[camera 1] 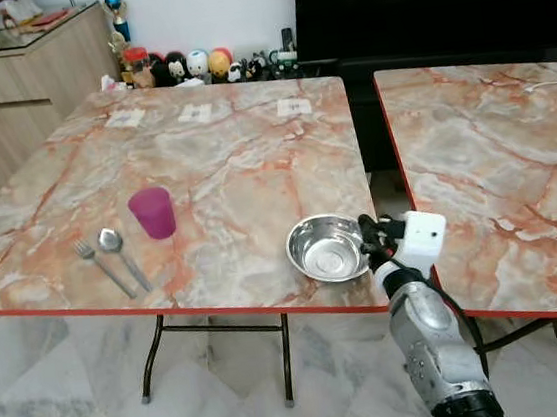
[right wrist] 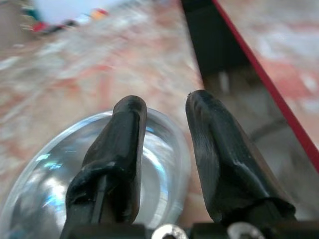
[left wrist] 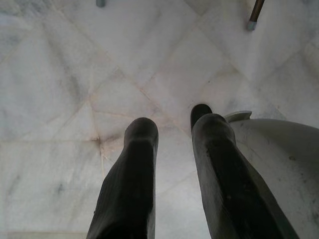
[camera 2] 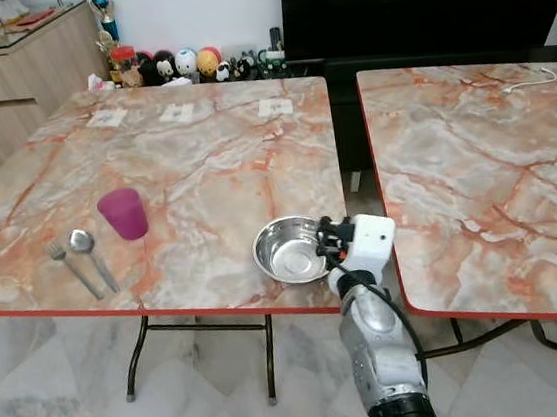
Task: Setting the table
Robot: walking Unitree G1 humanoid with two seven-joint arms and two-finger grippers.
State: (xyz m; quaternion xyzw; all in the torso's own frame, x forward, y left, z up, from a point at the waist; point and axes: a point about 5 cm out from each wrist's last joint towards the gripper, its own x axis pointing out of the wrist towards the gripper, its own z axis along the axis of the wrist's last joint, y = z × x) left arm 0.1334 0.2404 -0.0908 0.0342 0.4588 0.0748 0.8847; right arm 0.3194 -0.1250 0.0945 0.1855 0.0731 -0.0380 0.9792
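Observation:
A steel bowl (camera 1: 328, 248) sits near the front right corner of the left marble table (camera 1: 241, 142). My right gripper (camera 1: 372, 235) is at the bowl's right rim. In the right wrist view its fingers (right wrist: 124, 144) stand apart, one over the inside of the bowl (right wrist: 45, 184) and the other outside the rim, so it is open. A purple cup (camera 1: 152, 212) stands upright at the front left, with a fork (camera 1: 99, 265) and a spoon (camera 1: 118, 249) side by side just left of it. My left gripper (left wrist: 172, 122) hangs idle over the floor, fingers apart.
A second marble table (camera 1: 493, 144) stands to the right across a narrow gap. Small paper cards (camera 1: 293, 107) lie along the far edge. A wooden sideboard (camera 1: 14, 98), figurines (camera 1: 192, 65) and a dark TV (camera 1: 426, 0) line the back wall. The floor is tiled (left wrist: 60, 74).

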